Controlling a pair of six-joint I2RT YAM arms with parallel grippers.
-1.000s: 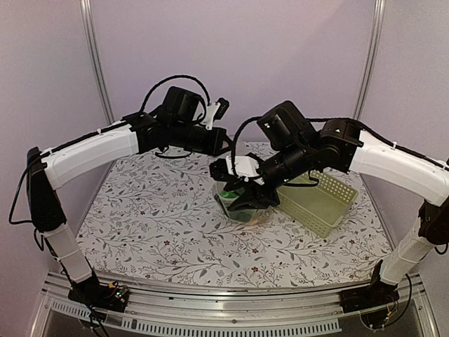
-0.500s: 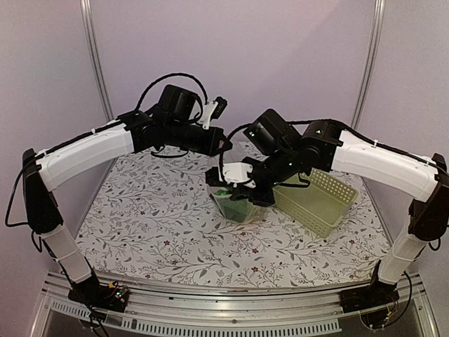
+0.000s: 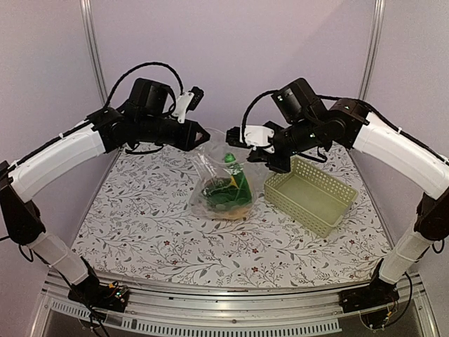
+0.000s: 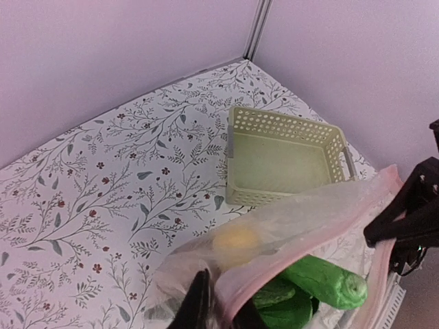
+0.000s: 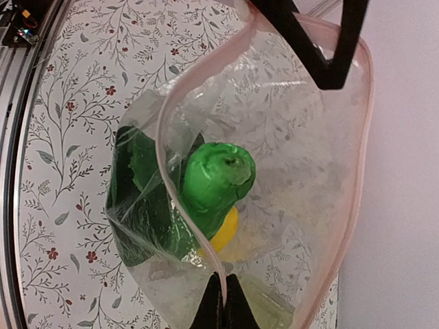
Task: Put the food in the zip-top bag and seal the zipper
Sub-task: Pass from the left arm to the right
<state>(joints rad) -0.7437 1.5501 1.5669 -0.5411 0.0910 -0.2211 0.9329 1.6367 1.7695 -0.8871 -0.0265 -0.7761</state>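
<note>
Arms spread apart since earlier, bag (image 3: 210, 175) lifted between. Left tool (image 3: 201, 133) slightly open at one zipper end, right tool (image 3: 237, 135) pinched shut on the other; food (image 3: 228, 193) sits low inside. Risk: thin strip slipping from pinch, bag dropping, food spilling.

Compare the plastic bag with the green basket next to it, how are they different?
The bag is clear, crinkly and soft; the basket is a pale green, stiff lattice. The bag holds toy food; the basket is empty. The right gripper pinches the bag's pink-edged mouth, while nothing touches the basket on the table. Both are open-topped containers.
</note>
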